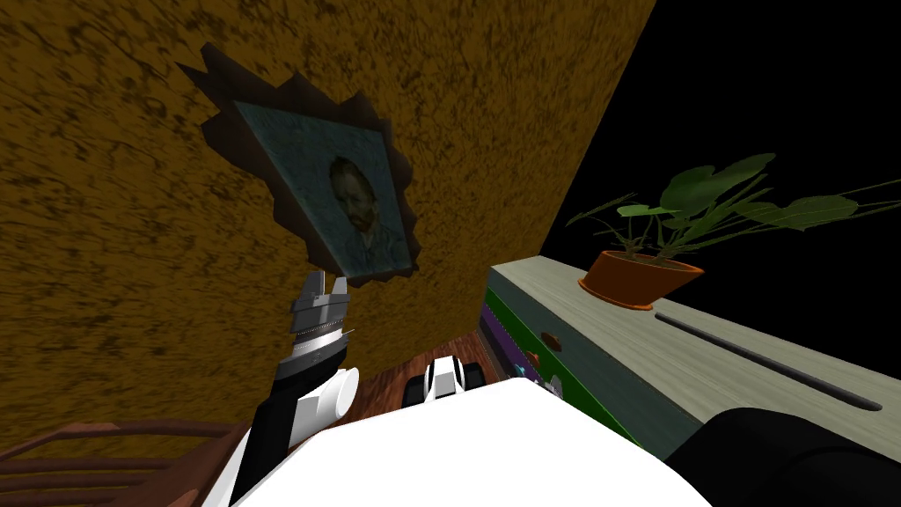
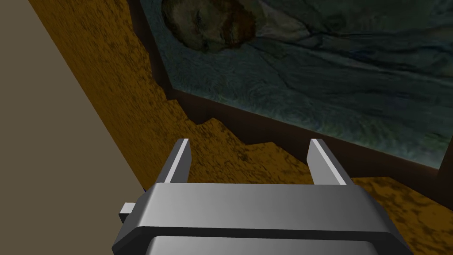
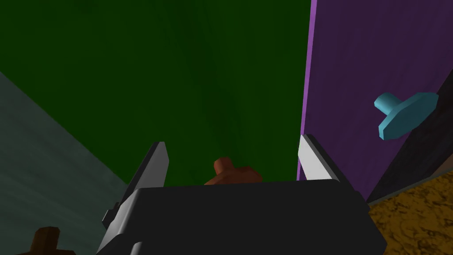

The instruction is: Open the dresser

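Now right hand [image 3: 232, 141], wide open, straddles brown knob [image 3: 231, 171] jutting toward it from green drawer [image 3: 177, 79].

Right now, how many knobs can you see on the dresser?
3. A red-brown knob on the green front, between the right fingers; a teal knob on the purple front; a dark brown knob on the grey front. Others may be hidden.

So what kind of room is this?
Probably a bedroom or sitting room in a house. There's a dresser with green and purple fronts and knobs, a potted plant standing on top of it, and a framed portrait painting hanging on the mottled brown wall.
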You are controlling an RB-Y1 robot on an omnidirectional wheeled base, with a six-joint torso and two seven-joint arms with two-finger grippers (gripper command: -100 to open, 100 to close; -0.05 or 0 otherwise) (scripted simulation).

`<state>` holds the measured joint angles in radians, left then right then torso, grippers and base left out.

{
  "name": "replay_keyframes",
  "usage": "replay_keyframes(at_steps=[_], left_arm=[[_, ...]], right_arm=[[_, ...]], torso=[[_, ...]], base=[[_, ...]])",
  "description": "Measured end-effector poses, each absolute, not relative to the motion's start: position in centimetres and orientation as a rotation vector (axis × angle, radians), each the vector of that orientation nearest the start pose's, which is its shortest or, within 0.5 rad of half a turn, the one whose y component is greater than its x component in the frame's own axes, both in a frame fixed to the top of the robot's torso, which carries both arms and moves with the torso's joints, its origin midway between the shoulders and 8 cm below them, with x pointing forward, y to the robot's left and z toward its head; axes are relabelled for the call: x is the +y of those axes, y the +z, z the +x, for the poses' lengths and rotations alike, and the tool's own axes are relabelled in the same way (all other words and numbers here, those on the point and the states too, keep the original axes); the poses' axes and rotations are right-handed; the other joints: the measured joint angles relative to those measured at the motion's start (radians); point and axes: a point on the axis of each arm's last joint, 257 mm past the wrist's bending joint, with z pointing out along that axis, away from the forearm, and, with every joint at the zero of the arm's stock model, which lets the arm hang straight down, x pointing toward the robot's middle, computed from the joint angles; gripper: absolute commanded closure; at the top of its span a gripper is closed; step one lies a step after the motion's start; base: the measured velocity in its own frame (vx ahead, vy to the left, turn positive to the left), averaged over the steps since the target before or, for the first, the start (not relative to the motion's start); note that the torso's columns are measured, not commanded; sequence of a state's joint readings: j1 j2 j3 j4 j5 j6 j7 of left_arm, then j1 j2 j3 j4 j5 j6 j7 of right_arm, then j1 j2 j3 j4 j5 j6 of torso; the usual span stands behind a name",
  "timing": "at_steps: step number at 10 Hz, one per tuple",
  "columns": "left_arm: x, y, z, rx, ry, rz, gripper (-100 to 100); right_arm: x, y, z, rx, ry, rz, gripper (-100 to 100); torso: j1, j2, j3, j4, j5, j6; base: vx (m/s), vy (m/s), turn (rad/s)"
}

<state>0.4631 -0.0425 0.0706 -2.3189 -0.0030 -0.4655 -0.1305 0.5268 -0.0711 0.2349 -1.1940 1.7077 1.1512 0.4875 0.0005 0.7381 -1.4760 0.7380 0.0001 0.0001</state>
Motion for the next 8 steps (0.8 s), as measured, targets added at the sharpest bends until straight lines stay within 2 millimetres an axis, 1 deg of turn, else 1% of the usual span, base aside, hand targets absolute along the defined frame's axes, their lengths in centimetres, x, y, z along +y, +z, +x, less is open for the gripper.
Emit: replay_keyframes(at_steps=[1, 2, 3, 4, 5, 6, 8], left_arm=[[30.2, 4.8, 33.8, 0.580, -1.127, -0.603, 0], [30.2, 4.8, 33.8, 0.580, -1.127, -0.603, 0], [30.2, 4.8, 33.8, 0.580, -1.127, -0.603, 0], [30.2, 4.8, 33.8, 0.580, -1.127, -0.603, 0], [30.2, 4.8, 33.8, 0.580, -1.127, -0.603, 0], [30.2, 4.8, 33.8, 0.580, -1.127, -0.603, 0], [30.2, 4.8, 33.8, 0.579, -1.127, -0.603, 0]], right_arm=[[-42.9, -45.5, 13.8, 2.191, -1.642, -0.249, -100], [-42.2, -45.6, 13.9, 2.194, -1.651, -0.254, -100], [-42.2, -45.6, 13.9, 2.193, -1.653, -0.253, -100], [-42.2, -45.6, 13.9, 2.193, -1.653, -0.253, 100], [-42.2, -45.6, 13.9, 2.193, -1.653, -0.253, 100], [-42.1, -45.1, 13.9, 2.179, -1.668, -0.246, 100], [-41.5, -44.9, 13.9, 2.177, -1.672, -0.247, 100]], torso=[[-0.001, 0.000, 0.000, 0.000, 0.000, 0.000], [-0.001, 0.001, 0.001, 0.000, 0.000, 0.000], [0.000, 0.003, 0.002, 0.001, 0.000, 0.000], [0.000, 0.003, 0.002, 0.001, 0.000, 0.000], [0.000, 0.002, 0.001, 0.000, 0.000, 0.000], [-0.001, -0.002, 0.003, -0.002, -0.008, -0.002], [-0.008, -0.005, 0.002, -0.003, -0.011, -0.002]], base=[[0.079, -0.026, 0.065], [0.034, -0.009, 0.008], [0.008, -0.002, -0.001], [0.000, 0.000, 0.000], [-0.010, 0.074, -0.027], [-0.010, 0.155, -0.013], [-0.048, 0.185, -0.007]])
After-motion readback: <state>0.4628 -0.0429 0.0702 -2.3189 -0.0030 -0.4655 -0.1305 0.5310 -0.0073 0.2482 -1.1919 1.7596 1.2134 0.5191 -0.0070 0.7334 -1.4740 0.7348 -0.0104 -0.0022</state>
